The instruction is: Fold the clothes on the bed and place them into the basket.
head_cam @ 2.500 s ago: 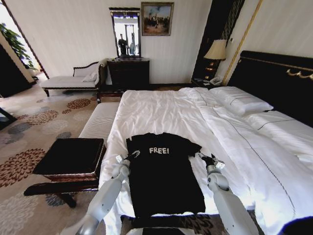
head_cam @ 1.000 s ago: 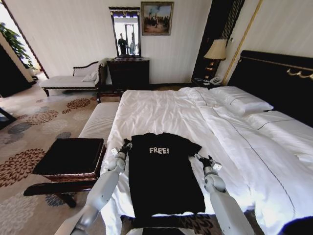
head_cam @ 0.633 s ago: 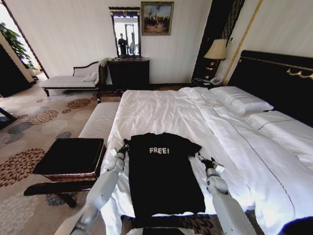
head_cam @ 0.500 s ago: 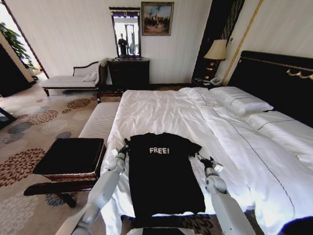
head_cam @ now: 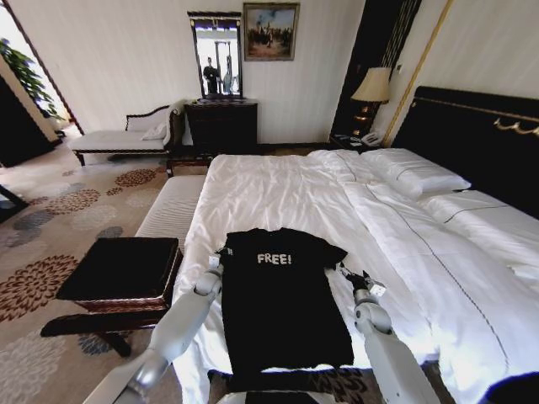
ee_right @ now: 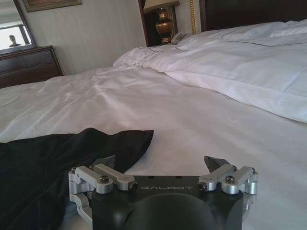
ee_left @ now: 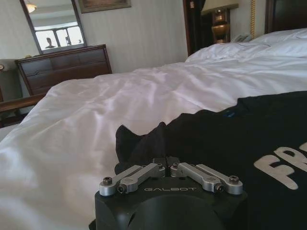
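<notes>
White bed point(head_cam: 278, 189) under us: our left gripper point(ee_left: 166, 167) pinches the T-shirt point(head_cam: 282, 295) sleeve, right gripper point(ee_right: 163, 167) gaping beside the other; uneven grips could skew our fold.

Bright daylight is flooding in from the left doorway, glaring off the white duvet-covered bed point(head_cam: 278, 189); room edges are bending, fisheye-like.

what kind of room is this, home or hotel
Probably a hotel bedroom: a very large bed with white duvet and tall dark headboard with gold trim, a bedside lamp next to a telephone, and patterned carpet with a chaise.
</notes>
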`<state>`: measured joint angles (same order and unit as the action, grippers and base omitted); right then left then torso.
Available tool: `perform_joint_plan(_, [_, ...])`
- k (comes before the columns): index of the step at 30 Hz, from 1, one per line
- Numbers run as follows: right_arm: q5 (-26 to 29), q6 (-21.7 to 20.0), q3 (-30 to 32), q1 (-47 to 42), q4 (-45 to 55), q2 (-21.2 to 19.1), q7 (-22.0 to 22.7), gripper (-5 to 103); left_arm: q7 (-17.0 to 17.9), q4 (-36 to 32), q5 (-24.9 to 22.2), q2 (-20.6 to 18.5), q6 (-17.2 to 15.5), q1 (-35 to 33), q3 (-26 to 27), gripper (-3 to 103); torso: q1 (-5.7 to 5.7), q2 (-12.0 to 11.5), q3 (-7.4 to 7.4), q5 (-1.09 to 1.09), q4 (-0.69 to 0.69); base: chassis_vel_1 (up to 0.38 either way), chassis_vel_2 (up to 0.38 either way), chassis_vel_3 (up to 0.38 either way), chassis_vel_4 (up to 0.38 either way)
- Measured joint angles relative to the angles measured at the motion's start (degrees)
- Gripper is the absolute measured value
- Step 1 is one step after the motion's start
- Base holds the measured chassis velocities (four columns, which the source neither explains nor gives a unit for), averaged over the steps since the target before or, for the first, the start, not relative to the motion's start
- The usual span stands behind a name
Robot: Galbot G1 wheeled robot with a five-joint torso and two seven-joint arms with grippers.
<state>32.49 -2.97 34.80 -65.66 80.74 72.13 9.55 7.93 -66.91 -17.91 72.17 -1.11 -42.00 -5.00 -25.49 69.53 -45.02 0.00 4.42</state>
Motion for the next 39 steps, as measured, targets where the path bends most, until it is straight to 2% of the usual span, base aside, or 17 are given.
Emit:
perform_joint_plan(4, [0.0,0.0,0.1,0.0,0.0,0.0,0.0,100,0.4,-0.3,0.8,0.0,-0.6,0.0,-2.8,-3,0.00,0.0,0.00,0.00,0.01,0.000,0.000,0.000,0.000])
perform_joint_plan(8, [0.0,0.0,0.3,-0.1,0.0,0.0,-0.1,100,1.0,-0.9,2.5,-0.9,-1.2,-0.9,-5.6,11,0.00,0.0,0.00,0.01,0.00,0.000,0.000,0.000,0.000])
perform_joint_plan(9, [0.0,0.0,0.4,-0.2,0.0,0.0,-0.1,100,1.0,-1.3,2.8,-1.0,-1.1,-1.3,-5.6,17,0.00,0.0,0.00,0.00,0.00,0.000,0.000,0.000,0.000])
perform_joint_plan(10, [0.0,0.0,0.5,-0.2,0.0,0.1,-0.1,100,1.0,-1.9,2.8,-1.2,-1.0,-1.9,-5.2,17,0.00,0.0,0.00,-0.01,0.00,0.000,0.000,0.000,0.000])
perform_joint_plan(12, [-0.1,0.0,0.5,-0.4,-0.2,0.2,-0.2,100,1.3,-3.9,2.2,-1.9,-0.9,-2.9,-4.3,28,0.00,0.0,0.00,0.00,0.00,0.000,0.000,0.000,0.000])
perform_joint_plan(13, [-0.1,0.0,0.5,-0.4,-0.2,0.2,-0.2,100,1.3,-3.9,2.2,-1.9,-0.9,-2.9,-4.3,28,0.00,0.0,0.00,0.00,0.00,0.000,0.000,0.000,0.000])
perform_joint_plan(15, [-0.2,0.0,0.5,-0.4,-0.4,0.4,-0.4,100,1.3,-6.5,1.5,-3.4,-0.3,-3.7,-3.5,39,0.00,0.0,0.00,0.01,0.00,0.000,0.000,0.000,0.000])
perform_joint_plan(17, [-0.2,0.1,0.5,-0.3,-0.5,0.5,-0.4,100,1.3,-7.6,1.2,-3.9,0.1,-3.9,-3.3,39,0.00,0.0,0.00,0.01,0.00,0.000,0.000,0.000,0.000])
perform_joint_plan(19, [-0.2,0.1,0.3,0.1,-0.7,0.7,-0.4,100,1.5,-9.3,0.4,-4.6,0.8,-4.0,-2.3,50,0.00,0.0,0.00,0.01,-0.01,0.000,0.000,0.000,0.000])
perform_joint_plan(25, [-0.3,0.2,0.0,0.2,-0.8,0.8,-0.4,100,2.8,-5.3,-4.0,-2.1,1.1,-0.4,0.0,77,0.00,0.0,0.00,0.00,0.00,0.000,0.000,0.000,0.000])
perform_joint_plan(27, [-0.3,0.2,0.1,0.1,-0.8,0.8,-0.4,100,2.8,-3.8,-5.3,-1.3,0.8,0.6,-0.1,77,0.00,0.0,0.00,0.01,0.00,0.000,0.000,0.000,0.000])
perform_joint_plan(30, [-0.3,0.3,0.3,-0.1,-0.8,0.9,-0.4,100,2.5,-0.2,-7.3,1.1,0.1,2.3,-0.7,93,0.00,0.0,0.00,0.00,0.00,0.000,0.000,0.000,0.000])
perform_joint_plan(33, [-0.3,0.3,0.4,0.0,-0.8,0.9,-0.4,100,2.3,1.6,-7.8,2.6,-0.2,2.9,-0.9,102,0.00,0.0,0.00,0.01,0.01,0.000,0.000,0.000,0.000])
perform_joint_plan(34, [-0.3,0.3,0.5,0.1,-0.8,0.9,-0.4,100,2.2,2.3,-7.8,3.2,-0.3,3.1,-1.1,102,0.00,0.0,0.00,0.00,0.01,0.000,0.000,0.000,0.000])
perform_joint_plan(36, [-0.2,0.3,0.6,0.2,-0.9,0.9,-0.4,100,1.9,3.3,-7.6,3.9,-0.3,3.3,-1.3,94,-0.01,0.0,0.00,0.01,0.00,0.000,0.000,0.000,0.000])
perform_joint_plan(38, [-0.2,0.3,0.6,0.2,-0.9,0.9,-0.4,100,1.9,3.3,-7.5,4.0,-0.3,3.3,-1.4,94,0.00,0.0,0.00,0.01,0.00,0.000,0.000,0.000,0.000])
perform_joint_plan(39, [-0.2,0.3,0.7,0.2,-1.1,0.9,-0.4,100,1.6,3.7,-7.1,4.3,-0.2,3.3,-1.5,85,-0.01,0.0,0.00,0.00,0.00,0.000,0.000,0.000,0.000])
